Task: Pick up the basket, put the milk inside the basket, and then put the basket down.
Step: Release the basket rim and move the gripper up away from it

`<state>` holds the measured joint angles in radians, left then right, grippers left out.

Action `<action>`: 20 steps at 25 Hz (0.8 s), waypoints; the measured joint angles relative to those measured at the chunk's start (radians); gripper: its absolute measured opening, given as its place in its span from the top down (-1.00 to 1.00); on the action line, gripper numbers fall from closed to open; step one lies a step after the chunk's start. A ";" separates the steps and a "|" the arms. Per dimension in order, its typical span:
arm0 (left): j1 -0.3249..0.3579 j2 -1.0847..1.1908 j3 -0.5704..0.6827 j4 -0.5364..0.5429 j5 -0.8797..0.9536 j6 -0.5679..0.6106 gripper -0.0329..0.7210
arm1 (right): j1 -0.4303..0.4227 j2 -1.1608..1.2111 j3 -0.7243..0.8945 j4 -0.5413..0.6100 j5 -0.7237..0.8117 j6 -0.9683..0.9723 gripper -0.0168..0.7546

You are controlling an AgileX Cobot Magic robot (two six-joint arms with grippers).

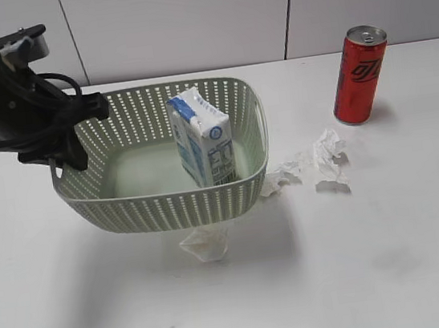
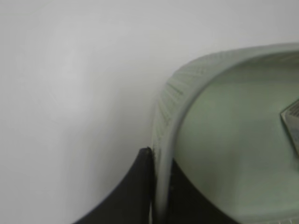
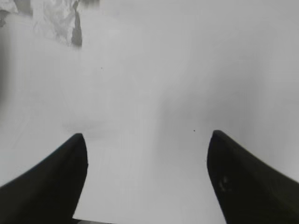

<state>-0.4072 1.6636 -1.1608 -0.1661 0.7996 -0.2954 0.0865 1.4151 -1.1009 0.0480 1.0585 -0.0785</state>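
Nearest the camera, crumpled tissue [image 1: 206,245] half under a raised sage-green basket [image 1: 168,207], shadow beneath suggesting a lift clear of the white table [image 1: 364,274]. Held aloft at its left end by the left gripper [image 1: 78,134], jaws pinched either side of the rim, a grip visible in both the exterior and left wrist views. Upright inside, toward the right wall, the milk [image 1: 202,138], apparently awaiting set-down. Farther right, more tissue [image 1: 320,160] and a red soda can [image 1: 360,74]. Right gripper [image 3: 147,175] wide open, empty, over bare table, barely glimpsed in the exterior view.
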 joint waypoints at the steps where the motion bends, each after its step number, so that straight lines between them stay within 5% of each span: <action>1: 0.005 0.008 -0.010 0.000 0.000 0.000 0.92 | 0.000 -0.052 0.042 0.000 -0.014 0.000 -0.63; 20: 0.074 0.222 -0.222 0.018 0.009 0.019 0.92 | 0.000 -0.954 0.621 -0.001 -0.167 -0.003 -0.58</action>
<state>-0.3336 1.8861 -1.3828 -0.1479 0.8091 -0.2763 0.0865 0.4608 -0.4804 0.0469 0.8913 -0.0811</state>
